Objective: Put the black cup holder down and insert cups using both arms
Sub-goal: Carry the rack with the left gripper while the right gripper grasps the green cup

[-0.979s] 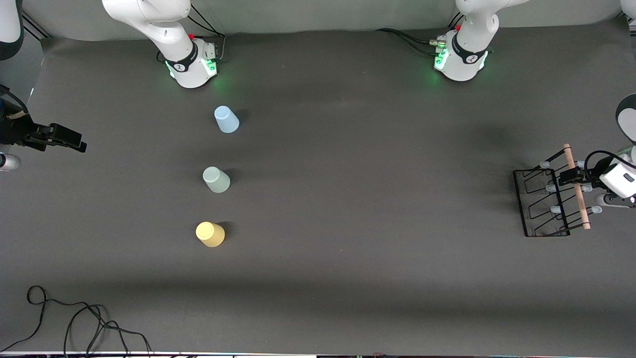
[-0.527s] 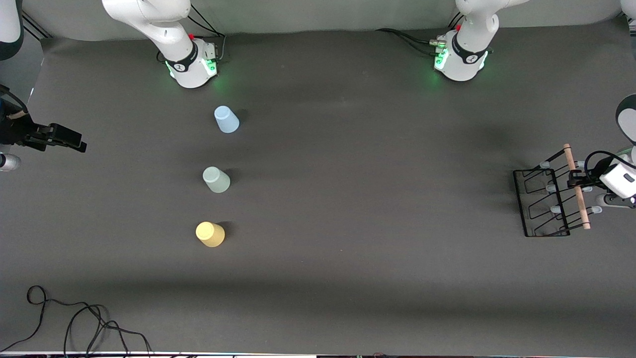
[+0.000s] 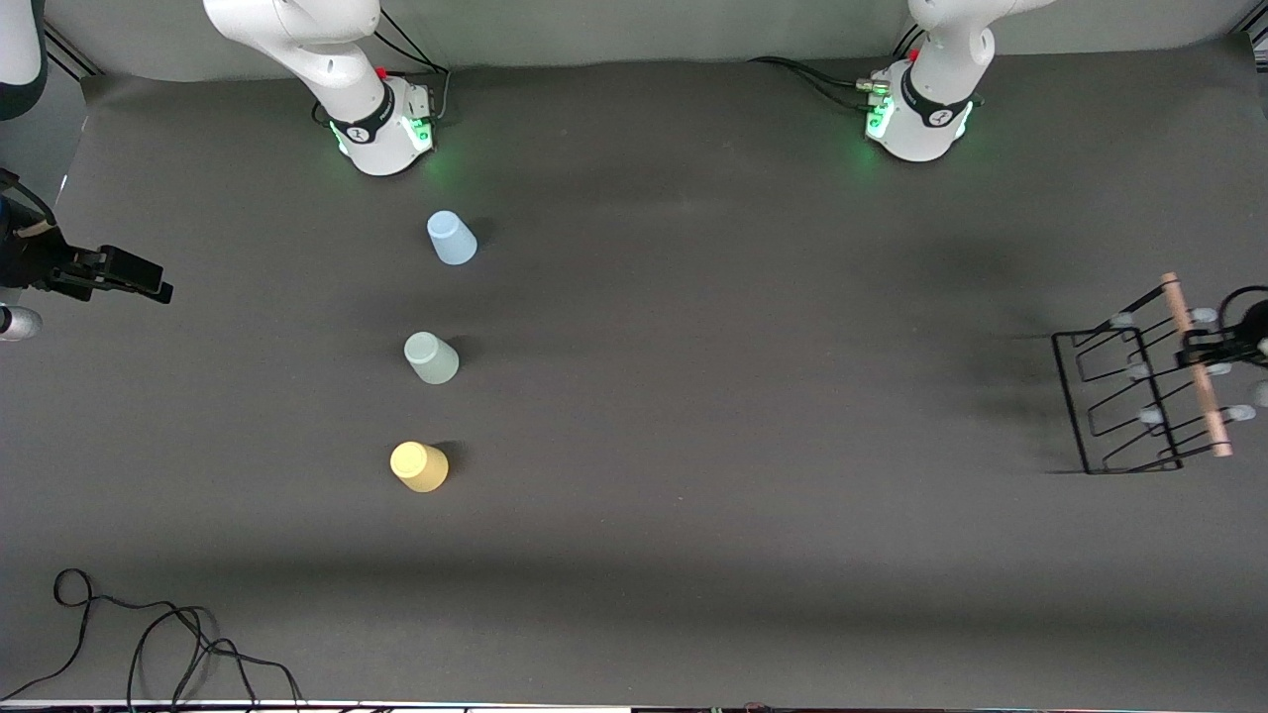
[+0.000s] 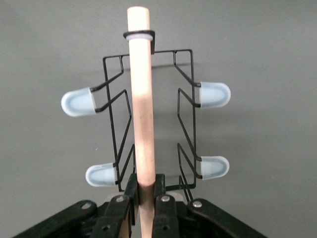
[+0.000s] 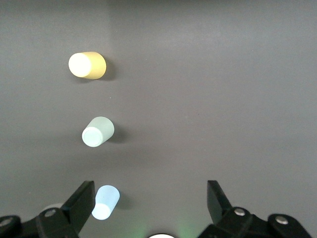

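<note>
My left gripper (image 3: 1204, 347) (image 4: 145, 186) is shut on the light wooden rod handle (image 4: 141, 99) of the black cup holder (image 3: 1129, 396), which hangs just above the table at the left arm's end. Its pale-tipped pegs (image 4: 214, 94) stick out to both sides. Three cups stand upside down in a row near the right arm's base: light blue (image 3: 451, 239) (image 5: 105, 202), pale green (image 3: 431, 357) (image 5: 97, 131), and yellow (image 3: 418, 466) (image 5: 87, 65) nearest the front camera. My right gripper (image 3: 149, 280) (image 5: 151, 198) waits open in the air at the right arm's end, holding nothing.
The dark mat (image 3: 693, 396) covers the table. The arm bases (image 3: 381, 129) (image 3: 916, 119) glow green along the back edge. A loose black cable (image 3: 149, 634) lies at the corner nearest the camera, at the right arm's end.
My left gripper shut on the rod handle, then lifted the cup holder and carried it a little toward the left arm's end. The cups and right arm stayed still.
</note>
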`<state>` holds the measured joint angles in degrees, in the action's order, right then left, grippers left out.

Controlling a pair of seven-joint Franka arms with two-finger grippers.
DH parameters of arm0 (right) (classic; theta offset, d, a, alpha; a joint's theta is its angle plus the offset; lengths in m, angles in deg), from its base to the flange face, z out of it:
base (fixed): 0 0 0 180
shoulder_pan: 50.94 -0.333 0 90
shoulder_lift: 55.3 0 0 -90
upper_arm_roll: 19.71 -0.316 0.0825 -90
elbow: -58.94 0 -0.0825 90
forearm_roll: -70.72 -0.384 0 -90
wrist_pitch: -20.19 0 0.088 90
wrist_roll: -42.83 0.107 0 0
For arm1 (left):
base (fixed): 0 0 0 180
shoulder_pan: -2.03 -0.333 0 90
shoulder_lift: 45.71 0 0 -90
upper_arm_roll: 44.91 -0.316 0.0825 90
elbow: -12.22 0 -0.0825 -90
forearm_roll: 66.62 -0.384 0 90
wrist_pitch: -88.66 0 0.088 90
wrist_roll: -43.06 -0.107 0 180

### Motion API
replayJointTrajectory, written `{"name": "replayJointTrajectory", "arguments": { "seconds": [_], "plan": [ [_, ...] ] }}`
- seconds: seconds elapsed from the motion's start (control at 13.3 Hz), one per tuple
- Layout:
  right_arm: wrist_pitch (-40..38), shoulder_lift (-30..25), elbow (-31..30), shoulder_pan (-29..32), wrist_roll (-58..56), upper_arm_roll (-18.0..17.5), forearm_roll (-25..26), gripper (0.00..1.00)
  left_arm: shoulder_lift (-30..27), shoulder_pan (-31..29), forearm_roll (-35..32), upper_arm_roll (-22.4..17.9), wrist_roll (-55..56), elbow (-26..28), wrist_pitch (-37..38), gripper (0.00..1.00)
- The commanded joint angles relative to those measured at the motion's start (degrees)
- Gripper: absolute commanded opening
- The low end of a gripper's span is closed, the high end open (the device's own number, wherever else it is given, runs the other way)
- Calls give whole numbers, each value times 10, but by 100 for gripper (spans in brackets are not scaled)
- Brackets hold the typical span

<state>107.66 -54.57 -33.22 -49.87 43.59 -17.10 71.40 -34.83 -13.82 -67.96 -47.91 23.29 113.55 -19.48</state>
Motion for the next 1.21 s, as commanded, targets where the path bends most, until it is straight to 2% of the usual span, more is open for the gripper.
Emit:
{"name": "replayJointTrajectory", "arguments": {
  "seconds": [0.0,0.23,0.38,0.6,0.75,0.9,1.13],
  "plan": [
    [-8,-3,4,-1,-4,0,9,100,-5,-14,4,2,6,-95,100,0],
    [-13,-3,4,-1,-4,0,9,100,-14,3,10,13,20,-134,145,0],
    [-13,-3,4,-1,-4,0,9,100,-12,33,19,40,51,-173,171,0],
    [-14,-3,4,-1,-4,0,9,100,-10,84,35,93,135,-181,166,0],
    [-14,-3,4,-1,-4,0,9,100,-6,130,43,138,256,-186,162,0],
    [-14,-3,4,-1,-4,0,9,100,13,197,41,169,387,-213,160,0],
    [-14,-3,4,0,-4,0,9,100,71,315,41,172,567,-274,125,0]
  ]
}}
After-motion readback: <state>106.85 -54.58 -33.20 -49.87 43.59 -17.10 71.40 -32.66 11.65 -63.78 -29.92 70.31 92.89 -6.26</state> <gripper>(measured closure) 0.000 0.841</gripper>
